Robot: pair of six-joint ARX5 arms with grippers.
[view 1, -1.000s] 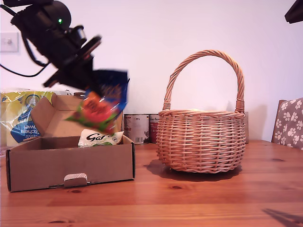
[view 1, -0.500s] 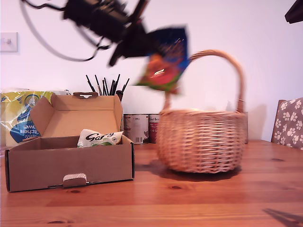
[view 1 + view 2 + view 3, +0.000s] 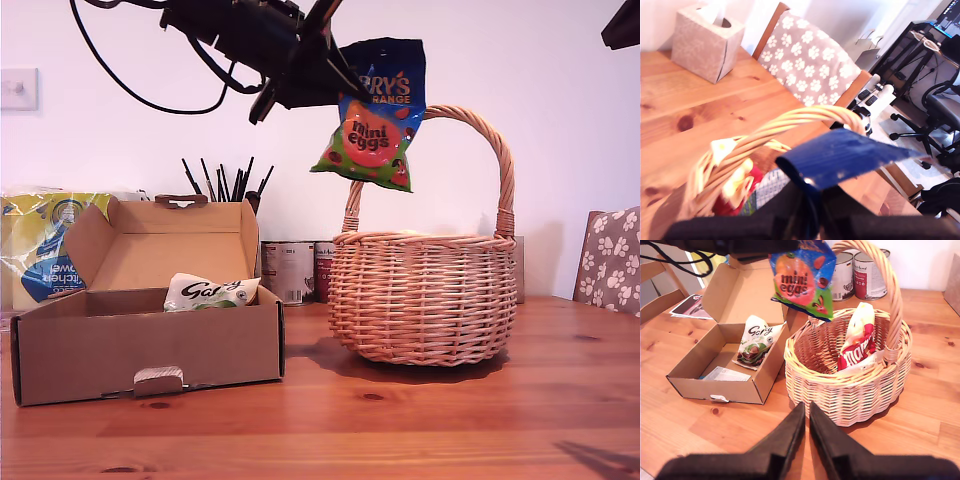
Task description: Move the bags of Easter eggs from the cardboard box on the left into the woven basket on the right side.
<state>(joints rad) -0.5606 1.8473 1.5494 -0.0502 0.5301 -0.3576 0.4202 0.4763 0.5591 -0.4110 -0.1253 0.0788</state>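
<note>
Your first tool (image 3: 335, 85) is clamped on the dark blue bag (image 3: 372, 115), hanging at the woven basket's (image 3: 425, 300) 11 o'clock; your second tool (image 3: 804, 416) looks nearly closed, empty

A room in a home, with an office corner.
Pine table (image 3: 420, 420), paw-print chair cushion (image 3: 810, 60), tissue box (image 3: 705, 40), kitchen towel pack (image 3: 40, 250), office chair (image 3: 940, 115).

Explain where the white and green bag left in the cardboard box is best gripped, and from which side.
Probably its raised top edge, taken from above. The white and green bag leans on the wall of the cardboard box nearest the woven basket, so that end stands highest, and the box is open overhead.
</note>
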